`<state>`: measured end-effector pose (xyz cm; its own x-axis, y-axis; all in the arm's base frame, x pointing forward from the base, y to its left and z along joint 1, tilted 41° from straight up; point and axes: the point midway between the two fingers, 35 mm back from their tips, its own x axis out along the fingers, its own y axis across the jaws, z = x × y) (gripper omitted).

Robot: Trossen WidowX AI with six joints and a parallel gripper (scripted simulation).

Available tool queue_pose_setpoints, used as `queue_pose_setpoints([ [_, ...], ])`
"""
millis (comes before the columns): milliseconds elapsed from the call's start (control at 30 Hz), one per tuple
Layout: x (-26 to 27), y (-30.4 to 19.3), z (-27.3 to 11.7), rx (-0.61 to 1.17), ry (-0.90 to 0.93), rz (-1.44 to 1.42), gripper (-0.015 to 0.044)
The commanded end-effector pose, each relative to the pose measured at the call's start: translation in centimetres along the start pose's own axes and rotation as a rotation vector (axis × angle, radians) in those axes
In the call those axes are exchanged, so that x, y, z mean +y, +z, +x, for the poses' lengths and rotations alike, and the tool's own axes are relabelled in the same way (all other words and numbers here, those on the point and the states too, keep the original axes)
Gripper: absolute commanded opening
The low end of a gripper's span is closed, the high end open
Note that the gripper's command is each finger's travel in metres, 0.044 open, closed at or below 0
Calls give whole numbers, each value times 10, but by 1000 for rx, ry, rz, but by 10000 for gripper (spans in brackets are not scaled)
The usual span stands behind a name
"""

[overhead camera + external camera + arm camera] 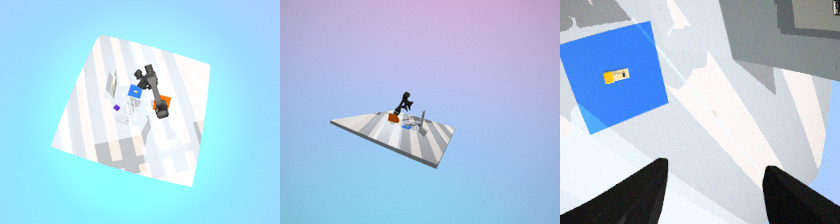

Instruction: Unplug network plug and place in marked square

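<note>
The plug (616,72) (135,91) is a small cream and yellow piece. It lies on the blue marked square (645,95) (130,93) (404,127), near its middle and inside its edges. My gripper (716,171) is open with nothing between its fingers. In the exterior view the gripper (408,110) hangs well above the table, apart from the plug and the square. The upright panel (114,85) (422,122) (760,45) stands beyond the square, apart from the gripper. The socket itself is too small to make out clearly.
A purple block (116,107) stands on the table near the panel; it shows partly behind the panel in the exterior view. An orange block (166,101) (393,118) is at the arm's base. Thin pale outlined shapes (122,119) lie near the purple block.
</note>
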<state>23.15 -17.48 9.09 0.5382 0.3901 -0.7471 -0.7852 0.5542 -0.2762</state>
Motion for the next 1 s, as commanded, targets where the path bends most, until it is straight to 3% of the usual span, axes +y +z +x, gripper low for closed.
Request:
queue_pose_setpoints([
  [0, -1, 1, -2, -4, -2, -2, 287],
  [200, -1, 1, -2, -4, -2, -2, 440],
  [967, -1, 1, -2, -4, -2, -2, 440],
])
